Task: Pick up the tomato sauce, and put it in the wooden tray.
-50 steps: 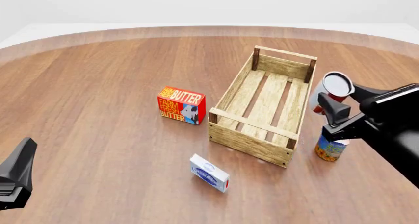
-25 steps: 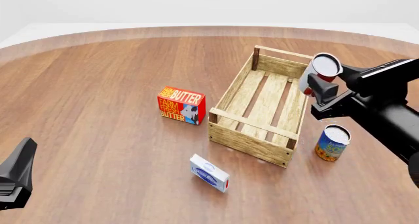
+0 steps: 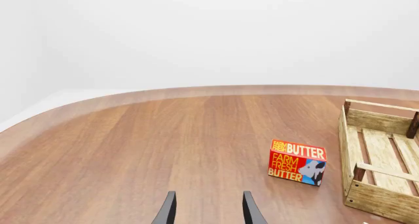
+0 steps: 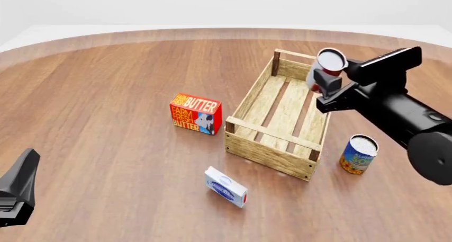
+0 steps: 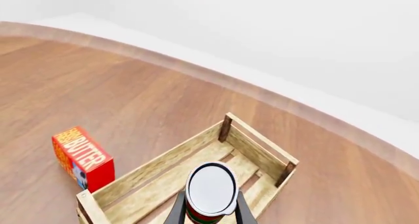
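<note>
Aloft, right hand (image 4: 323, 84) clamps tomato sauce (image 4: 326, 67), tilted, lid up, over wooden tray (image 4: 268, 149).

A round, reddish-brown wooden table (image 4: 106, 109) stands against plain white, evenly lit surroundings.

Wooden tray (image 3: 376, 182) (left wrist view) — cropped at the edge.

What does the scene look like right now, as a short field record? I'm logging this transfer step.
carried: tomato sauce, in the right gripper
position: held above the wooden tray, far end, not set down
left gripper: open, holding nothing
table items: butter box, blue-and-yellow can, small white-and-blue box
task: placement not yet done
</note>
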Action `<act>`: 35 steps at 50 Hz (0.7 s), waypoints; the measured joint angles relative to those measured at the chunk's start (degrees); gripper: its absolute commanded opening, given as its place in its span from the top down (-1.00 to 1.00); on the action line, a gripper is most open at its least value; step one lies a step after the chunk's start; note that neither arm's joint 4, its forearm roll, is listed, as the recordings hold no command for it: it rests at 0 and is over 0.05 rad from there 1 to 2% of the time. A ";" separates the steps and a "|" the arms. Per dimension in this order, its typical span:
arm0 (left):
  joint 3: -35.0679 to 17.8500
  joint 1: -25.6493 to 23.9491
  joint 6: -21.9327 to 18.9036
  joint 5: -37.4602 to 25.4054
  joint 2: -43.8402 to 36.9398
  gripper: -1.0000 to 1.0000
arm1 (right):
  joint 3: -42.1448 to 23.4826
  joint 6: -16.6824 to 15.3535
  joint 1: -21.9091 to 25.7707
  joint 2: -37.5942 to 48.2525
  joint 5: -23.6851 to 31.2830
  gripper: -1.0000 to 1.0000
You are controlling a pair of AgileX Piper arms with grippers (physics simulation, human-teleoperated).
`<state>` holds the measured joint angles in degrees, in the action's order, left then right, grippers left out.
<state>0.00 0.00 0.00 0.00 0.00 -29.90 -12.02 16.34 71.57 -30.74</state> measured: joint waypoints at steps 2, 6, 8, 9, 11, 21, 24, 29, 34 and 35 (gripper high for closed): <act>0.00 0.00 0.00 0.00 0.00 -1.00 | -0.51 -0.03 0.01 0.80 -0.14 1.00; 0.00 0.00 0.00 0.00 0.00 -1.00 | -1.60 -0.14 -0.01 2.51 -0.43 1.00; 0.00 0.00 0.00 0.00 0.00 -1.00 | -2.13 -0.22 -0.04 3.45 -0.66 1.00; 0.00 0.00 0.00 0.00 0.00 -1.00 | -2.36 -0.26 -0.05 3.89 -0.77 1.00; 0.00 0.00 0.00 0.00 0.00 -1.00 | -2.85 -0.30 -0.08 4.80 -1.00 1.00; 0.00 0.00 0.00 0.00 0.00 -1.00 | -5.44 -0.43 -0.03 9.03 -1.67 1.00; 0.00 0.00 0.00 0.00 0.00 -1.00 | -6.30 -0.45 -0.04 10.21 -1.75 1.00; 0.00 0.00 0.00 0.00 0.00 -1.00 | -7.78 -0.55 -0.04 12.15 -1.85 1.00; 0.00 0.00 0.00 0.00 0.00 -1.00 | -9.50 -0.52 -0.20 14.35 -1.72 1.00; 0.00 0.00 0.00 0.00 0.00 -1.00 | -9.81 -0.56 -0.23 14.76 -1.70 1.00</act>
<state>0.00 0.00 0.00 0.00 0.00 -39.71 -12.58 16.11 86.33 -32.44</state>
